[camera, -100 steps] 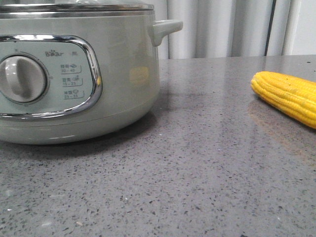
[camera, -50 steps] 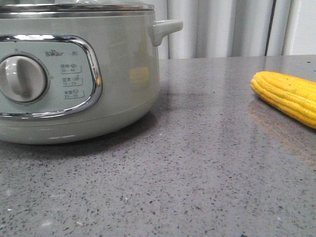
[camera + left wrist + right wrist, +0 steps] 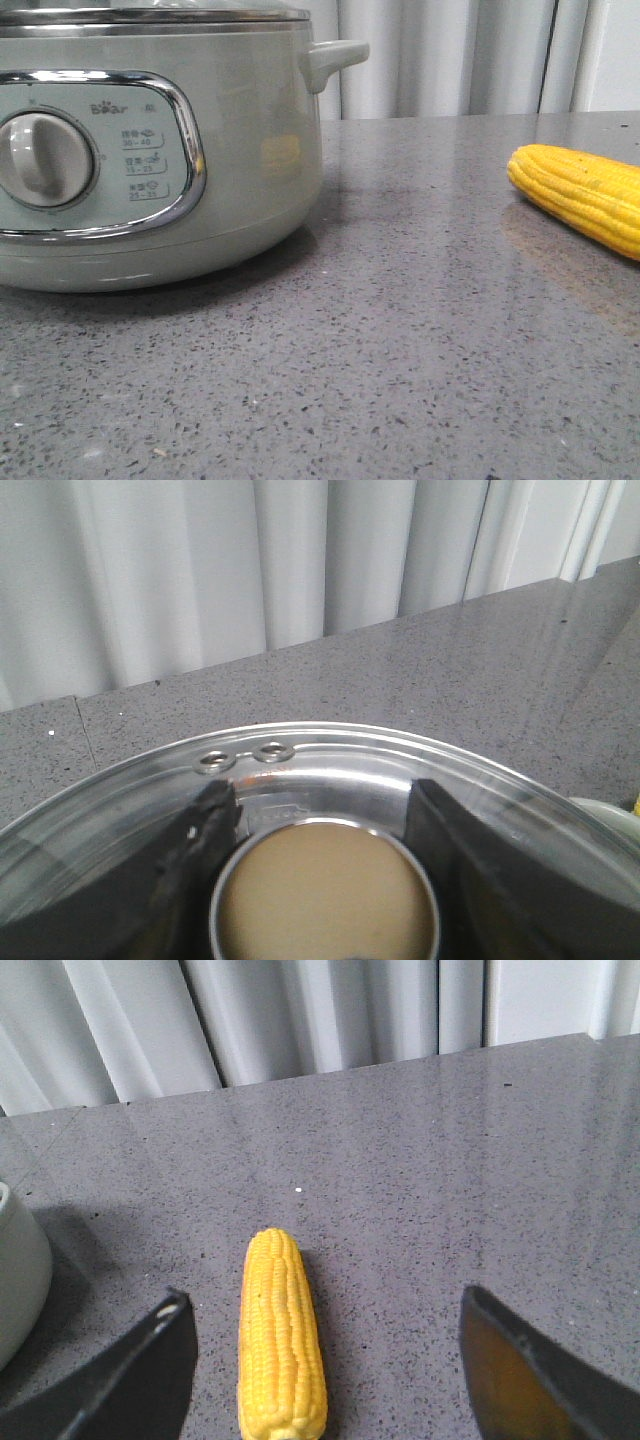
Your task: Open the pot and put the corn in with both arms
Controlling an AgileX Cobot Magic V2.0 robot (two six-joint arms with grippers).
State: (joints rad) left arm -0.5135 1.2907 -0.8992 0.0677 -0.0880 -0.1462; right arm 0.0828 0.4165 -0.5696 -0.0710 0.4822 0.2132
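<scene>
Front view: the pot (image 3: 150, 150), a round pale grey-green cooker, is seen at the left of a speckled grey table (image 3: 400, 330), cut off by the picture's left edge; a chrome-framed panel (image 3: 95, 155) with a white dial (image 3: 45, 160) faces the camera; a side handle (image 3: 330, 60) projects to the right below the steel rim; the glass lid (image 3: 150, 12) is seated on the rim, so the pot is shown closed; the corn (image 3: 580, 195), a bright yellow husk-free ear, is laid flat on the table well apart from the pot at the right, its far end cut off by the picture's edge; a faint yellow reflection is carried on the pot's wall; pale pleated curtains (image 3: 450, 55) are shown behind the table.

Left wrist view: the left gripper (image 3: 325, 880) is placed directly over the glass lid (image 3: 330, 770); its two dark fingers (image 3: 195, 850) are spread on either side of the round tan knob (image 3: 325, 895) at the lid's centre; the jaws are seen apart, with contact on the knob not discernible; two small vent eyelets (image 3: 243, 756) are visible near the lid's edge.

Right wrist view: the right gripper (image 3: 325, 1370) is held above the corn (image 3: 280, 1335); the jaws are spread wide, the ear lying between the fingers (image 3: 150, 1370) nearer one of them and untouched by either; the pot's wall (image 3: 18, 1270) is seen at the picture's edge.
</scene>
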